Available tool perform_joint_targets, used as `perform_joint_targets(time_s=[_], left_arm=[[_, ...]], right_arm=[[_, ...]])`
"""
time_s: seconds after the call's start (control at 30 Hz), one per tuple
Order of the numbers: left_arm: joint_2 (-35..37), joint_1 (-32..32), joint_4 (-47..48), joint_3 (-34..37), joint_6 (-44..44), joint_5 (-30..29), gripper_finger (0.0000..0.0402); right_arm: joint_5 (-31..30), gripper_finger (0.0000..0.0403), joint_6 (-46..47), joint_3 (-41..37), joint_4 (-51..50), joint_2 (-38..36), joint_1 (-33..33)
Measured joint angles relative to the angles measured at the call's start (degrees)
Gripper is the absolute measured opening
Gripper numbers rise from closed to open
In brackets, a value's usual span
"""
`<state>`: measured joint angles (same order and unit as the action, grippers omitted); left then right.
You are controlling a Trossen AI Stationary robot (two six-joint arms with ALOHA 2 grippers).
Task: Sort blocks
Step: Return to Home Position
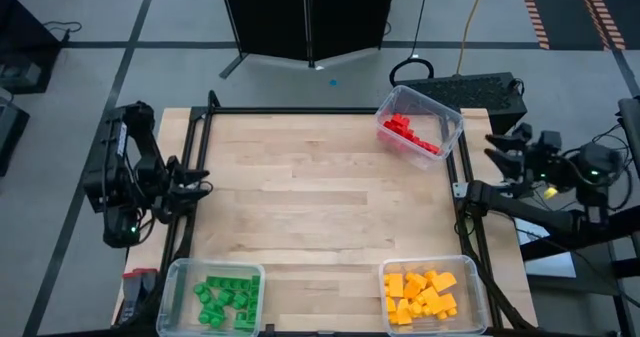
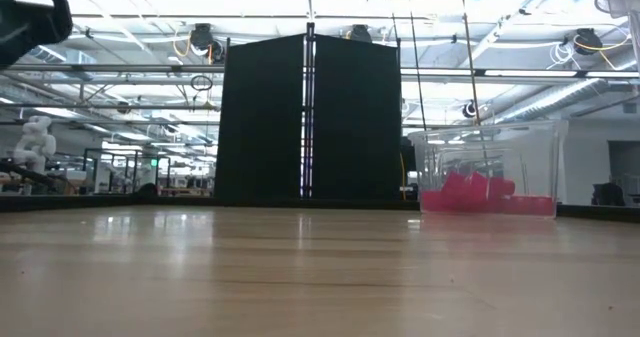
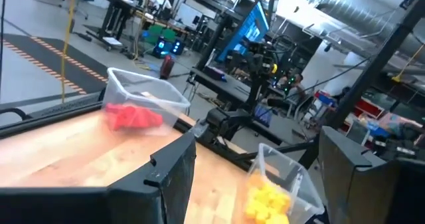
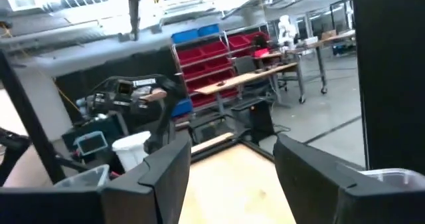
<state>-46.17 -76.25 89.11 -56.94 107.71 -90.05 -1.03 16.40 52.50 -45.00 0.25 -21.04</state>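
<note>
**Q:** What is shown at the left side of the bench [image 1: 320, 197]?

**A:** The left gripper [image 1: 193, 184] is seen at the left rail of the black frame [image 1: 300, 110] that borders the bench. In the left wrist view its fingers [image 3: 174, 181] are held well apart, and they are empty.

**Q:** Where are the blocks located, reading from left to right?

**A:** Every block in view is contained in a clear bin.
- The green blocks [image 1: 225, 299] are heaped in the near-left bin [image 1: 215, 264], which is set at the bench corner just beside the left arm.
- The middle of the bench is shown as bare wood.
- The red blocks [image 1: 410, 132] are gathered in the far-right bin [image 1: 445, 117]. This bin is set askew at the opposite corner, on the side of the black panel [image 1: 305, 17].
- In the low view the red blocks are seen through that bin's wall, to the right of the panel.
- The yellow-orange blocks [image 1: 420, 295] are piled in the near-right bin [image 1: 432, 264], which is placed at the corner on the right arm's side, level with the green group.
- The three bins are kept well apart from one another.

**Q:** How is the right side shown?

**A:** The right gripper [image 1: 503, 149] is held at the bench's right edge, outside the frame's right rail and near the far-right bin without touching it. In the right wrist view its fingers [image 4: 159, 177] are spread apart, and they are empty.
</note>
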Motion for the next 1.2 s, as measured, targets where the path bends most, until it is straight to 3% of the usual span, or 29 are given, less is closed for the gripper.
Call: perform_joint_targets(time_s=[0.27,0.37,0.53,0.6,0.7,0.77,0.93,1.03,1.2], left_arm=[[8.5,2.2,-1.5,10.9,2.5,0.0,0.0210],[9.9,3.9,-6.1,15.2,3.0,0.0,0.0210],[10.4,4.7,-15.2,19.4,3.4,0.0,0.0210],[10.5,3.8,-16.7,19.5,7.5,4.8,0.0210],[11.7,0.6,-17.1,19.2,12.1,20.2,0.0210],[13.6,-1.0,-16.6,19.7,14.2,26.0,0.0210],[20.6,-3.0,-18.7,27.2,20.0,29.3,0.0210],[25.9,-4.6,-27.0,32.8,19.9,29.6,0.0210],[33.4,-5.2,-53.7,41.3,1.4,32.9,0.0210]], right_arm=[[3.9,0.0208,2.5,-9.2,11.3,0.0,0.0],[7.0,0.0208,2.8,-12.8,16.6,0.0,0.0],[7.2,0.0208,5.3,-18.2,21.0,-0.1,0.0],[7.2,0.0208,5.4,-19.7,22.9,-0.1,0.0],[7.1,0.0208,5.4,-20.8,23.3,-0.1,0.0],[7.1,0.0208,5.2,-20.8,23.8,-0.1,0.0],[6.9,0.0208,4.9,-20.7,23.5,-0.1,0.0],[6.9,0.0208,5.1,-20.7,23.4,-0.1,0.0],[6.9,0.0208,5.4,-20.7,23.6,-0.1,0.0]])
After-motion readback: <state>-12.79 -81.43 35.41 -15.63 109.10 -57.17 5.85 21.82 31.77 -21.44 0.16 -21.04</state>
